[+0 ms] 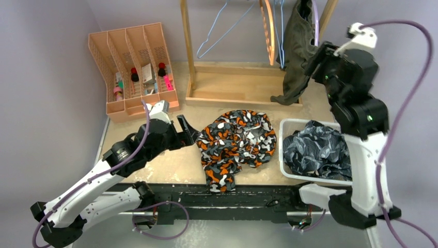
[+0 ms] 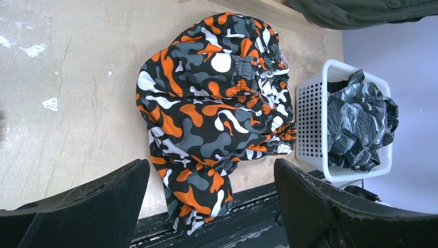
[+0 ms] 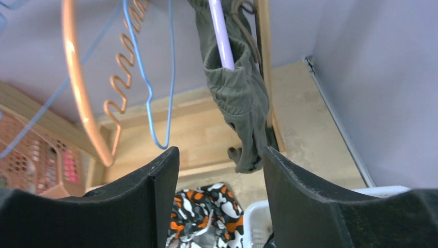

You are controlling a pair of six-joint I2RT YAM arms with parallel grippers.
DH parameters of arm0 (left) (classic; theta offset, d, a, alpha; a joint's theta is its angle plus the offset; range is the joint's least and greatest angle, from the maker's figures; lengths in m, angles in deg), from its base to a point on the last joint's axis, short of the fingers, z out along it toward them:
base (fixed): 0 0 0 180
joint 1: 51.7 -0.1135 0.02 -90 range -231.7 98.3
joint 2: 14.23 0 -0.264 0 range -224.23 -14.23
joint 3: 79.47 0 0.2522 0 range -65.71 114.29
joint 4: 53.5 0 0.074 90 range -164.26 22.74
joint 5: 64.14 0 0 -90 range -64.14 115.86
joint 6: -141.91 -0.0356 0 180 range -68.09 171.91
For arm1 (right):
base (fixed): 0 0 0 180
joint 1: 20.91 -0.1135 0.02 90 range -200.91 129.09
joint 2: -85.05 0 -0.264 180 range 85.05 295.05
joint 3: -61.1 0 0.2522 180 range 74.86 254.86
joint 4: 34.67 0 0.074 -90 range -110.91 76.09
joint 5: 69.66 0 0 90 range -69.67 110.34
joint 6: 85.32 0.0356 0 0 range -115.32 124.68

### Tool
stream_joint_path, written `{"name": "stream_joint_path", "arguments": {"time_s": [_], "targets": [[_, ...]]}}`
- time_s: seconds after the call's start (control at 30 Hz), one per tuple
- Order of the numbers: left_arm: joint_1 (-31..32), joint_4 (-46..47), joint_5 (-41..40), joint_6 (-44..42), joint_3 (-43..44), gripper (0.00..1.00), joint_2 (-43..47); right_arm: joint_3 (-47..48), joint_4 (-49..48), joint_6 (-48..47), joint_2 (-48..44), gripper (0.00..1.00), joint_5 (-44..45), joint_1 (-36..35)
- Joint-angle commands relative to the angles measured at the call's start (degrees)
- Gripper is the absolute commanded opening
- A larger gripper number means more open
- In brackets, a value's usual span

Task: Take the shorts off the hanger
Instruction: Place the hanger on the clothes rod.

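Observation:
The olive green shorts [image 1: 295,54] hang from a lavender hanger [image 3: 222,39] on the wooden rack [image 1: 243,93] at the back right; they also show in the right wrist view [image 3: 240,98]. My right gripper [image 1: 312,64] is open and empty, raised just right of them. The orange-white-black camouflage shorts [image 1: 235,142] lie crumpled on the table, also in the left wrist view [image 2: 217,108]. The dark blue-grey patterned shorts [image 1: 317,150] lie in the white basket [image 1: 286,126]. My left gripper [image 1: 188,129] is open and empty, just left of the camouflage shorts. Black shorts are not in view.
Empty hangers, a blue wire one [image 1: 222,28] and an orange one [image 1: 268,31], hang on the rack. A salmon file organiser [image 1: 134,67] with small items stands back left. The camouflage shorts droop over the table's front edge [image 1: 222,183].

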Motion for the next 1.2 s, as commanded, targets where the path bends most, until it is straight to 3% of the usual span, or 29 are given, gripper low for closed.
{"name": "stream_joint_path", "arguments": {"time_s": [0.0,0.3,0.67,0.8,1.07,1.17], "targets": [[-0.1,1.0,0.0,0.7,0.5,0.90,1.2,2.5,1.0,-1.7,6.1,0.66,0.4,0.3],[-0.1,-2.7,-3.0,2.5,1.3,0.90,3.1,9.3,3.5,-1.5,12.2,0.70,-2.5,4.6],[-0.2,-2.1,-2.7,2.5,1.1,0.91,2.6,6.1,1.2,-2.9,8.3,0.72,-1.4,6.6],[-0.1,-0.2,-0.6,2.0,1.1,0.87,1.8,9.0,1.9,-4.2,12.1,0.65,-6.3,8.9],[-0.1,-2.1,-0.8,0.6,3.0,0.90,0.7,15.3,2.6,-6.6,18.9,0.68,-15.0,13.3],[-0.1,-1.9,-1.1,0.9,2.9,0.89,1.3,15.2,2.0,-6.9,19.7,0.61,-16.9,13.9]]}}
